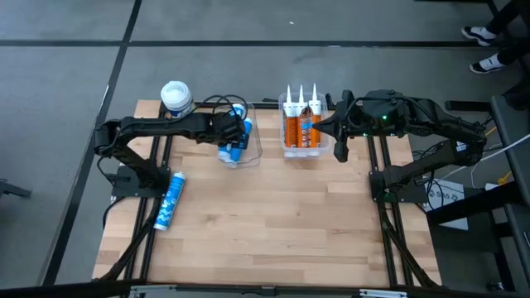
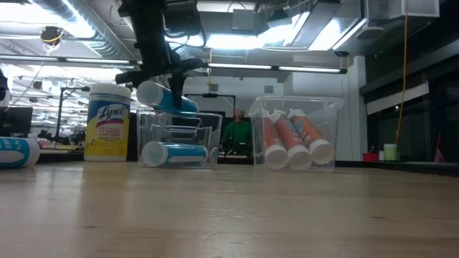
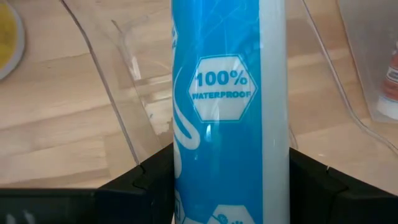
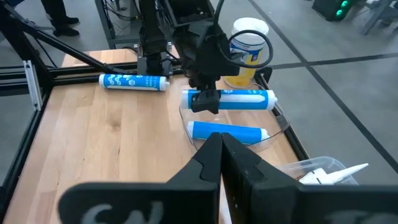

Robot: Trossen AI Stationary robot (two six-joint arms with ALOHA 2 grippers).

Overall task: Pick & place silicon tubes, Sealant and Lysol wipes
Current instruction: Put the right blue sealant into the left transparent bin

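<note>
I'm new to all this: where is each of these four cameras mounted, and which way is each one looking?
High view: above, looking straight down on the wooden table; both dark arms show.
Low view: at tabletop height, looking across at the yellow Lysol wipes canister and two clear plastic bins; one arm descends.
Left wrist view: on the left arm, facing the blue silicone tube in its left gripper.
Right wrist view: on the right arm, past the shut right gripper, toward the left arm.
Shared: the right wrist and low views both show that held tube above the left bin.
</note>
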